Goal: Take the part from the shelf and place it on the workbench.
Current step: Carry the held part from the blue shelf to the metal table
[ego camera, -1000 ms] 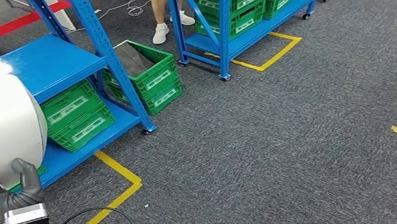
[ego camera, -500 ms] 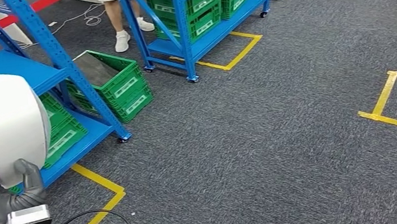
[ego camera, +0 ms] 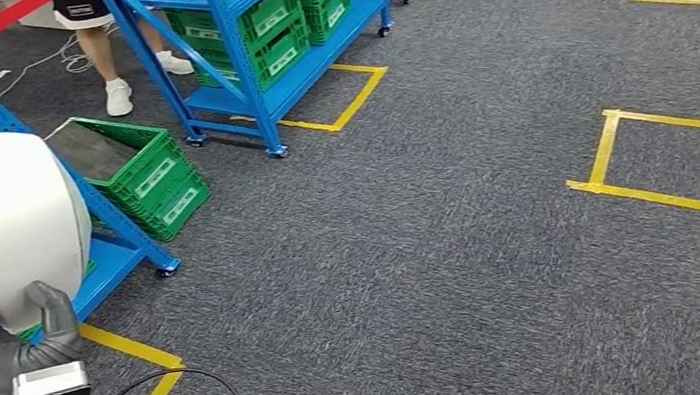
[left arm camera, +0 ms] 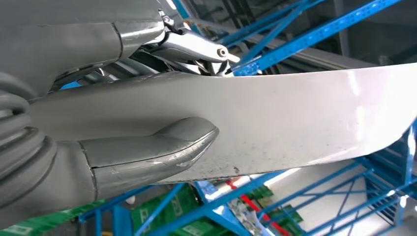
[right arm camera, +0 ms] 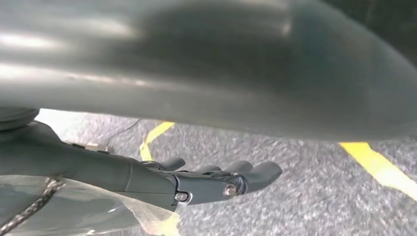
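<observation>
Where the left hand (ego camera: 3, 341) grips its lower edge, the curved white part (ego camera: 24, 217) rises above it; right hand (right arm camera: 216, 179) empty, fingers extended.

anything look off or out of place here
Two stacked green crates sit on the carpet beside the blue shelf, not on it. Otherwise nothing stands out; the left hand holds the white part.

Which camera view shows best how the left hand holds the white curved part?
The left wrist view: the thumb presses on the white curved part, close up. The head view shows the left hand gripping the part's lower edge, smaller and from behind. The right wrist view has no sign of this grip.
</observation>
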Controlling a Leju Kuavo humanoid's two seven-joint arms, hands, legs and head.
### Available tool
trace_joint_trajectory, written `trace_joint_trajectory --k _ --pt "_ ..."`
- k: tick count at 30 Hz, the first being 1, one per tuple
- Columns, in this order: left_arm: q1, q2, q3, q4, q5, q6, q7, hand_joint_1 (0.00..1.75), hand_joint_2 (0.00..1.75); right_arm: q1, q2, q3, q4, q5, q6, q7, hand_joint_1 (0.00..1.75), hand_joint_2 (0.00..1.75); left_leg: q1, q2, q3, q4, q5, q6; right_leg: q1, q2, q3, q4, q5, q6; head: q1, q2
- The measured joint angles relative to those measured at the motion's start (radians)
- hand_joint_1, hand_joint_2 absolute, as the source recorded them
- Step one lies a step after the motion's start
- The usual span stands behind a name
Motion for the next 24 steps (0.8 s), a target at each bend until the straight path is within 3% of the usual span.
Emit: trace_joint_trajectory --k 2,3,4,6,7,8,9,10,12,14,17,19,21,22,23,24 --pt "-0.001 0.000 -0.001 0.000 0.000 0.000 0.000 1.75 1.75 0.002 0.000 0.000 0.000 0.000 0.000 0.000 0.00 0.00 0.000 0.017 0.003 -0.014 0.004 0.001 -0.003 0.005 -0.009 0.001 0.002 0.011 -0.003 0.000" --pt "-0.001 -0.001 -0.001 0.000 0.000 0.000 0.000 1.75 1.75 0.003 0.000 0.000 0.000 0.000 0.000 0.000 0.00 0.00 0.002 0.027 0.006 -0.022 0.008 0.003 -0.003 -0.010 -0.018 0.014 -0.007 0.015 -0.001 0.000" --pt "-0.002 -0.001 -0.002 0.000 0.000 0.000 0.000 1.75 1.75 0.004 0.000 0.000 0.000 0.001 0.000 0.000 0.00 0.00 0.004 0.039 0.008 -0.030 0.012 0.004 -0.001 -0.033 -0.035 0.043 -0.027 0.019 0.000 0.000" --pt "0.000 -0.001 -0.003 0.000 0.000 0.000 0.000 1.75 1.75 0.002 0.000 0.000 0.000 0.001 0.000 0.000 0.00 0.00 0.004 0.064 0.009 -0.034 0.014 0.008 -0.001 -0.079 -0.092 0.156 -0.088 0.027 0.003 0.000" --pt "0.001 0.000 -0.003 0.001 0.000 0.000 0.000 1.75 1.75 0.000 0.000 0.000 0.000 0.001 0.000 0.000 0.00 0.00 0.004 0.077 0.008 -0.033 0.014 0.008 -0.003 -0.089 -0.121 0.217 -0.113 0.032 0.003 0.000" --pt "0.002 0.000 -0.002 0.001 0.001 0.000 0.000 1.75 1.75 0.000 0.000 0.000 0.000 0.001 0.000 0.000 0.00 0.00 0.004 0.091 0.008 -0.033 0.014 0.008 -0.006 -0.093 -0.139 0.256 -0.123 0.037 0.002 0.000" --pt "0.003 0.000 -0.003 0.001 0.001 0.000 0.000 1.75 1.75 0.001 0.000 0.000 0.000 0.001 0.000 0.000 0.00 0.00 0.004 0.104 0.008 -0.032 0.013 0.007 -0.009 -0.097 -0.138 0.260 -0.115 0.041 0.003 0.000" --pt "0.003 0.000 -0.003 0.001 0.002 0.000 0.000 1.75 1.75 0.002 0.000 0.000 0.000 0.001 0.000 0.001 0.00 0.00 0.005 0.116 0.008 -0.031 0.012 0.005 -0.013 -0.103 -0.117 0.224 -0.091 0.045 0.003 0.000" --pt "0.003 0.000 -0.002 0.002 0.003 0.000 0.000 1.75 1.75 0.002 -0.001 0.000 0.000 0.001 0.000 0.001 0.00 0.00 0.004 0.135 0.009 -0.025 0.005 -0.005 -0.016 -0.136 -0.041 0.094 -0.039 0.050 0.004 0.000" --pt "0.002 0.000 -0.002 0.002 0.003 -0.001 0.000 1.75 1.75 0.000 0.000 0.000 0.000 0.001 0.001 0.001 0.00 0.00 -0.002 0.150 0.008 -0.015 -0.002 -0.017 -0.014 -0.157 0.005 0.016 -0.021 0.040 0.002 0.000" --pt "0.001 0.000 -0.002 0.002 0.006 -0.001 0.000 1.75 1.75 0.002 0.000 0.000 0.000 0.002 0.001 0.002 0.00 0.00 -0.002 0.163 0.011 -0.009 -0.009 -0.028 -0.012 -0.136 0.006 0.010 -0.021 0.017 -0.001 0.000" --pt "0.000 0.000 -0.002 0.002 0.008 -0.001 0.000 1.75 1.75 0.003 -0.001 -0.001 0.000 0.002 0.000 0.002 0.00 0.00 0.004 0.132 -0.002 0.028 -0.041 -0.037 -0.014 -0.120 0.005 0.009 -0.018 0.006 -0.001 0.000" --pt "0.001 0.001 -0.002 0.002 0.010 -0.001 0.000 1.75 1.75 0.001 -0.002 -0.001 0.000 0.002 0.001 0.003 0.00 0.00 0.006 0.090 -0.051 0.144 -0.108 -0.040 -0.013 -0.102 0.004 0.008 -0.016 -0.002 -0.002 0.000" --pt "0.002 0.002 -0.002 0.002 0.011 -0.001 0.000 1.75 1.75 0.000 -0.002 -0.001 0.000 0.003 0.001 0.003 0.00 0.00 0.006 0.081 -0.082 0.213 -0.138 -0.039 -0.011 -0.091 0.003 0.008 -0.015 -0.005 -0.002 0.000" --pt "0.003 0.002 -0.002 0.002 0.011 -0.001 0.000 1.75 1.75 0.000 -0.002 -0.001 0.000 0.003 0.002 0.003 0.00 0.00 0.006 0.077 -0.105 0.263 -0.152 -0.036 -0.009 -0.080 0.002 0.008 -0.015 -0.006 -0.002 0.000" --pt "0.003 0.002 -0.002 0.002 0.012 -0.002 0.000 1.75 1.75 0.001 -0.002 -0.001 0.000 0.004 0.002 0.004 0.00 0.00 0.005 0.076 -0.114 0.278 -0.146 -0.032 -0.007 -0.068 0.002 0.008 -0.014 -0.007 -0.002 0.000"
